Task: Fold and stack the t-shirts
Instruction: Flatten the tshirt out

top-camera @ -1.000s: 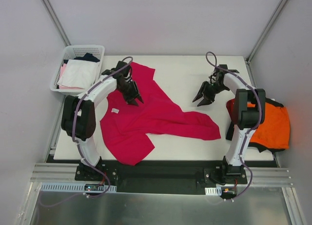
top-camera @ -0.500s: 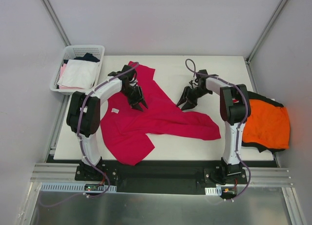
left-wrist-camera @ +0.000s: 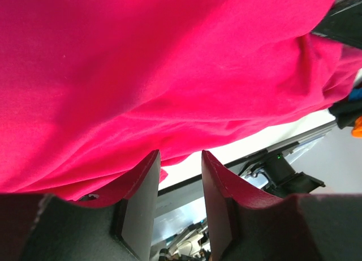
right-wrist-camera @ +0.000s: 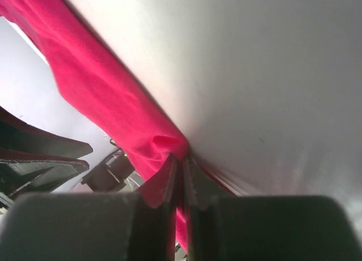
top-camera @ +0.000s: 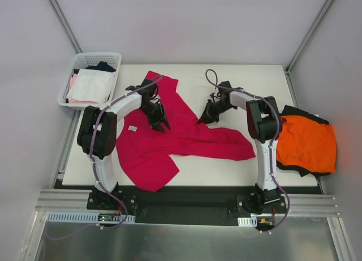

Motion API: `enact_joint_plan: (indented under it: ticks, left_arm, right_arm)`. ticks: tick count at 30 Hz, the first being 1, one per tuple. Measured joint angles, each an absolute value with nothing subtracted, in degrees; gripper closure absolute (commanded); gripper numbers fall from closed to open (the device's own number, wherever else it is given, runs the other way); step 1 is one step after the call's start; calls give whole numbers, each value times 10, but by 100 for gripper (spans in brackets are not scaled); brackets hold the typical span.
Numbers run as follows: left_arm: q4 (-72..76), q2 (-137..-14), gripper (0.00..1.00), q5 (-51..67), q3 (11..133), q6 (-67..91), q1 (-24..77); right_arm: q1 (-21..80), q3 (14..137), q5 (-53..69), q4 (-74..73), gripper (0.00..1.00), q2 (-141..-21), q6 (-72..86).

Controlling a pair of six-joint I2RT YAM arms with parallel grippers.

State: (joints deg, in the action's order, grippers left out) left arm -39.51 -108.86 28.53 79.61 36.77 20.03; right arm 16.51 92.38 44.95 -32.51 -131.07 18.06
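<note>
Crimson t-shirt (top-camera: 169, 142) lies crumpled across the white counter (top-camera: 243, 85), between the two arms. The right claw (top-camera: 201, 120) is pinched tight on a fold at the shirt's right edge, low against the counter. The left claw (top-camera: 161, 125) sits over the shirt's middle, its fingers (left-wrist-camera: 141, 187) narrowly parted with nothing between them. An orange t-shirt (top-camera: 308, 145) lies over a black t-shirt (top-camera: 291, 110) off the counter's right side.

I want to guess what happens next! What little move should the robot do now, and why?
Probably lift the right claw a little and pull it outward. It looks pinched shut on the edge of the crimson shirt, which lies bunched and twisted, so it needs spreading flat before any folding.
</note>
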Motion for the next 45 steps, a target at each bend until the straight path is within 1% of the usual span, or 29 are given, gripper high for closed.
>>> enact_joint_plan:
  ticks: [10, 20, 24, 31, 34, 35, 37, 38, 39, 40, 42, 45]
  left_arm:
    - [-397, -1094, 65, 277, 778, 364, 200]
    - [-387, -1095, 66, 252, 770, 366, 200]
    - [-386, -1095, 66, 239, 755, 368, 200]
    - [-382, -1091, 65, 214, 739, 387, 189]
    - [-382, -1087, 65, 210, 738, 398, 179]
    - [-381, -1087, 65, 210, 738, 400, 177]
    - [-380, -1087, 65, 215, 738, 407, 172]
    - [-379, -1088, 65, 220, 738, 411, 171]
    - [-378, -1089, 65, 223, 738, 413, 172]
    - [-378, -1090, 65, 225, 738, 414, 172]
    - [-380, -1095, 65, 225, 744, 414, 172]
    - [-384, -1108, 65, 225, 779, 414, 173]
  right_arm:
    - [213, 925, 439, -325, 99, -1300, 190]
    - [313, 1007, 380, -467, 98, -1254, 120]
    - [336, 1018, 337, -523, 98, -1233, 97]
    - [360, 1051, 218, -623, 98, -1228, 60]
    - [373, 1040, 187, -644, 91, -1228, 52]
    - [376, 1034, 183, -646, 86, -1228, 50]
    - [382, 1012, 181, -647, 75, -1228, 48]
    - [384, 1002, 182, -649, 63, -1229, 47]
    - [385, 994, 182, -650, 58, -1231, 45]
    - [385, 991, 182, -653, 51, -1234, 44]
    - [383, 990, 182, -653, 47, -1240, 43]
    - [371, 991, 182, -654, 46, -1242, 41]
